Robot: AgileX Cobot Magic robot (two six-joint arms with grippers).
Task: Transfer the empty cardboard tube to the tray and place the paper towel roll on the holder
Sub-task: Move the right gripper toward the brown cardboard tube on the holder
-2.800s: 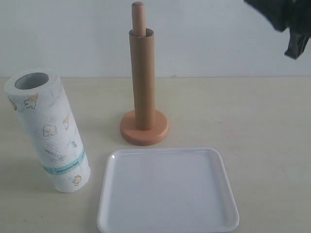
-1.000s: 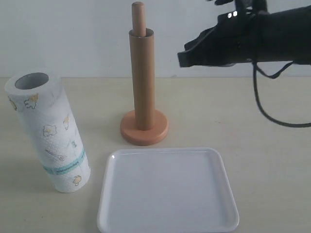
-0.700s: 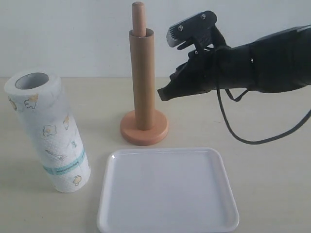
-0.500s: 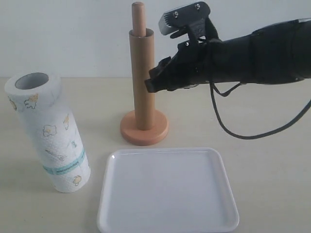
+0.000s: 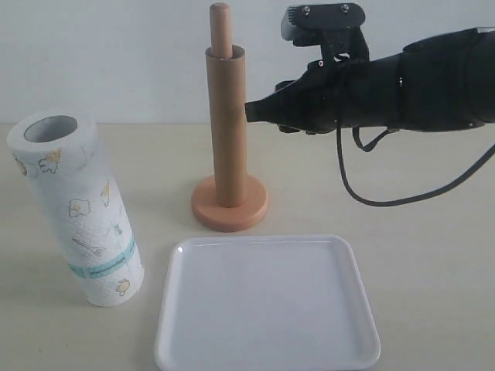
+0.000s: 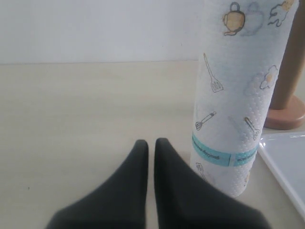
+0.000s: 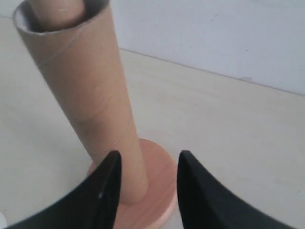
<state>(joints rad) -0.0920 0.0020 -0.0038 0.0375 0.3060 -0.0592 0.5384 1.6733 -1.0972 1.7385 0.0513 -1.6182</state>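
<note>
The empty cardboard tube (image 5: 226,124) stands upright over the pole of the wooden holder (image 5: 230,210), and the pole's rounded tip sticks out of its top. My right gripper (image 5: 251,112) hangs open just right of the tube's upper half, with nothing between its fingers. In the right wrist view the tube (image 7: 81,81) rises past one finger of that gripper (image 7: 148,156), above the holder base (image 7: 155,191). The paper towel roll (image 5: 77,209) stands at the left. My left gripper (image 6: 147,142) is shut and empty, low beside the roll (image 6: 238,95). The white tray (image 5: 267,301) lies in front, empty.
A pale wall closes off the back of the beige table (image 5: 418,201). The right arm's black cable (image 5: 387,197) droops toward the table. In the left wrist view the holder base (image 6: 286,114) and a tray corner (image 6: 286,162) lie beyond the roll.
The right arm has swung in from the upper right to the tube's side, and its jaws have opened. Tube, roll and tray have not moved.
</note>
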